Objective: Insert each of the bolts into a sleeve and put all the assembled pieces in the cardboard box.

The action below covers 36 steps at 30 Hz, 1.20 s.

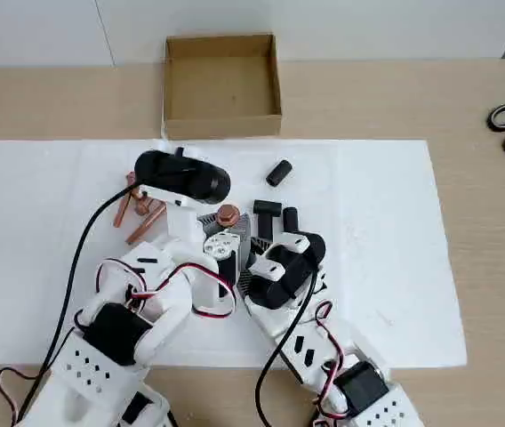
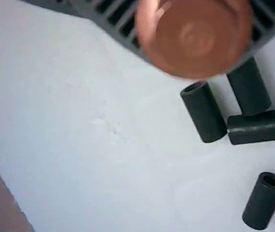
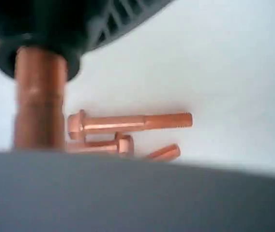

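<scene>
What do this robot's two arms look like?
The left arm and right arm are white printed shells with black servo blocks and looping red, white and black wires. A black cable trails down each. The left claw is grey and ribbed.

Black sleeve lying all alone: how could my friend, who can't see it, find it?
Find the cardboard box at the far edge of the white sheet. Just off its right front corner, on the sheet, lies a short black sleeve. The other sleeves bunch together farther from the box; this one lies alone, tilted.
</scene>
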Motion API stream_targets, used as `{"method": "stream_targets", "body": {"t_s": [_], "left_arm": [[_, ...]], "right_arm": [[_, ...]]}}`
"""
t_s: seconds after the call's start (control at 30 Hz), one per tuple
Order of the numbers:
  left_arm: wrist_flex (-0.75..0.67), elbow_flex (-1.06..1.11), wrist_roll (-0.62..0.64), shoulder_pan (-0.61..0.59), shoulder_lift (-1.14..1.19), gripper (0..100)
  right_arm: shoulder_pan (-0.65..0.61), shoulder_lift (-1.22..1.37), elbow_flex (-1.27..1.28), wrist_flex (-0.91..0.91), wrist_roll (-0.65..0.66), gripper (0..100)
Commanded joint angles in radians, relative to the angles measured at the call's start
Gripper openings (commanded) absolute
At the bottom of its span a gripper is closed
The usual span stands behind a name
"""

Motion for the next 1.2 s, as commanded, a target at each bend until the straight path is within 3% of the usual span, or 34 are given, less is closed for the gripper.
{"method": "stream_targets", "body": {"t_s": [0.0, 0.47, 0.83, 1.17], "left_arm": [[0.020, 0.024, -0.026, 0.011, 0.002, 1], [0.032, 0.016, -0.028, 0.009, 0.002, 2], [0.198, -0.228, -0.014, 0.012, 0.272, 0], [0.269, -0.240, -0.003, 0.012, 0.275, 1]], "right_arm": [[0.005, -0.030, -0.002, -0.004, -0.008, 0.4], [-0.028, -0.031, -0.029, -0.005, -0.006, 0.4], [-0.039, -0.031, -0.029, -0.005, -0.006, 0.4], [-0.038, -0.031, -0.029, -0.005, -0.005, 0.4]]}}
